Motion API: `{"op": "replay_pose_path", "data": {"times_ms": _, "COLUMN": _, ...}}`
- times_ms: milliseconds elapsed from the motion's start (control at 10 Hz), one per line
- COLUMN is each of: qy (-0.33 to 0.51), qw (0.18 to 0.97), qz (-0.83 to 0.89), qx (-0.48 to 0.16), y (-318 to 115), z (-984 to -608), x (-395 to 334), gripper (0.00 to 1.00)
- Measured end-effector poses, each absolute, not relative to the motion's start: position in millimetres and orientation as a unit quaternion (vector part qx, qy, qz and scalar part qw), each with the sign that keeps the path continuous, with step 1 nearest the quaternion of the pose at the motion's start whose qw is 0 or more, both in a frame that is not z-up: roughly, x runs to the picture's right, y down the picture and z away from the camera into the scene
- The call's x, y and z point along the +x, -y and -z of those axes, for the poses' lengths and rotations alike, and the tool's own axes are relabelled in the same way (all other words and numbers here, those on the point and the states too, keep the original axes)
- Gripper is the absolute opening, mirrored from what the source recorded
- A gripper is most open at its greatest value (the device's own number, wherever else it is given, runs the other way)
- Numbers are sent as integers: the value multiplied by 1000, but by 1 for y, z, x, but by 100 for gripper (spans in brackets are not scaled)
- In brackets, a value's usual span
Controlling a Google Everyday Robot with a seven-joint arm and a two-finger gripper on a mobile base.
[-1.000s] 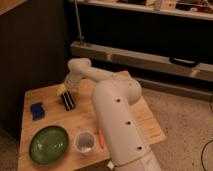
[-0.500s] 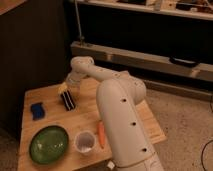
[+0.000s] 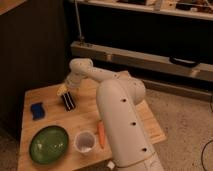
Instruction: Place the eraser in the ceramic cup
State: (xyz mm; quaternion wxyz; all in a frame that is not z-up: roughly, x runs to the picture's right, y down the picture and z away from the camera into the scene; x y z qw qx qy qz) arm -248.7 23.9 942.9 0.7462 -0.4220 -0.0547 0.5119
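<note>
We judge the step in hand to be the grasp. The tool (image 3: 66,91) hangs at the end of the arm (image 3: 100,75), right at the far end of the eraser (image 3: 69,102). The eraser lies flat on the bench (image 3: 47,97), at about 11 o'clock from the bench's middle. We cannot tell whether the tool is spread or pressed together, nor whether it already has the eraser; the two look touching or very nearly so.

To do this well, we would take the eraser across its narrow width, near its middle, so it does not swing when lifted. We would check that it comes up with the tool before travelling.

The cup (image 3: 85,142) stands upright at about 5 o'clock from the eraser, well apart from it and near the bench's front edge. The plate (image 3: 48,145) is just beside the cup at its 9 o'clock, and an orange stick (image 3: 101,135) lies just beside it at its 3 o'clock. The blue block (image 3: 36,110) sits at 8 o'clock from the eraser, off our path.

The eraser looks about as long as the cup's mouth is wide. So we would tip it end-down, centre it over the mouth and let go low, since a flat drop could bridge the rim or knock the cup.
</note>
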Motion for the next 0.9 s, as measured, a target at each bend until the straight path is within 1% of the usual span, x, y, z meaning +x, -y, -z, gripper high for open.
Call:
{"op": "replay_pose_path", "data": {"times_ms": 300, "qy": 81, "qw": 743, "qz": -507, "qx": -431, "y": -29, "z": -939, "x": -256, "gripper": 80}}
{"op": "replay_pose_path", "data": {"times_ms": 900, "qy": 138, "qw": 761, "qz": -499, "qx": -391, "y": -46, "z": -931, "x": -259, "gripper": 80}}
